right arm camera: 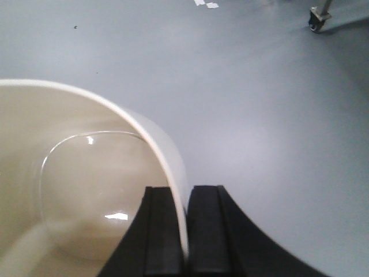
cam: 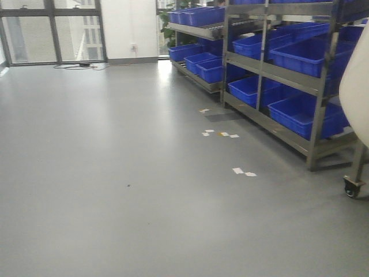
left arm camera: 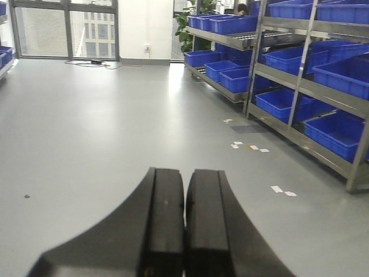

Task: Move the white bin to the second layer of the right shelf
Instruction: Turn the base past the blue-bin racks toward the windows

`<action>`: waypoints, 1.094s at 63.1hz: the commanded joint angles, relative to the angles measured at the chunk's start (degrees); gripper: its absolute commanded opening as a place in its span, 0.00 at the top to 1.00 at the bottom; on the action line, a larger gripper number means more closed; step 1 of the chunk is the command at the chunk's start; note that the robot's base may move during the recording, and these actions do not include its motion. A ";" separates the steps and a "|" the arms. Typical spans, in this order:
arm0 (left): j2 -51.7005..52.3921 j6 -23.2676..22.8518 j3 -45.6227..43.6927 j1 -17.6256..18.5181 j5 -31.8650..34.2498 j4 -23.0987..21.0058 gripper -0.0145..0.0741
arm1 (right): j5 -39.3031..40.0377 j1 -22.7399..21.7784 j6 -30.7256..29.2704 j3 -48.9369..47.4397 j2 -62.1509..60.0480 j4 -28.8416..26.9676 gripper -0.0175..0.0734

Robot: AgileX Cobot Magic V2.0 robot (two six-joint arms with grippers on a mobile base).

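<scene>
Right wrist view: the right tool (right arm camera: pixel 185 231) is clamped on the wall of the white bin (right arm camera: pixel 75 190), one finger inside the rim and one outside. The tub's open mouth faces the camera and its glossy base can be seen within. It hangs clear of the grey floor (right arm camera: pixel 259 115), which lies well below.

In the left wrist view the left tool (left arm camera: pixel 184 225) has its fingers pressed together with nothing between them, so the right arm alone carries the load.

From the front view the bin shows only as a cream curve at the right edge, raised and just above a caster wheel (cam: pixel 351 186) on a steel leg. Beyond that leg, ahead and to the right, stands the steel rack (cam: pixel 316 147). Each level in view carries blue crates (cam: pixel 305 55). White paper markers (cam: pixel 244 172) dot the floor before it.

The move turns on this: the bin sits on the robot's right side and the shelving lies forward-right of it. I cannot pick out the right shelf second layer with certainty here. Likely the wheeled leg and the crates are what the tub must clear.
</scene>
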State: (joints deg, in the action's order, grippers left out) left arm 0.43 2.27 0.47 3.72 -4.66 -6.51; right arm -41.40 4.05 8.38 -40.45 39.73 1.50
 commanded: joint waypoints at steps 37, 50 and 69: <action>1.12 -0.30 1.61 0.27 5.00 -0.05 0.74 | 4.68 -0.36 -0.20 -1.62 -0.31 -0.03 0.75; 1.12 -0.30 1.61 0.27 5.00 -0.05 0.74 | 4.68 -0.36 -0.20 -1.62 -0.31 -0.03 0.75; 1.12 -0.30 1.61 0.27 5.00 -0.05 0.74 | 4.68 -0.36 -0.20 -1.62 -0.31 -0.03 0.75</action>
State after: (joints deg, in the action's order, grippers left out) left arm 0.43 2.27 0.47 3.72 -4.66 -6.51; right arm -41.40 4.05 8.28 -40.45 39.73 1.36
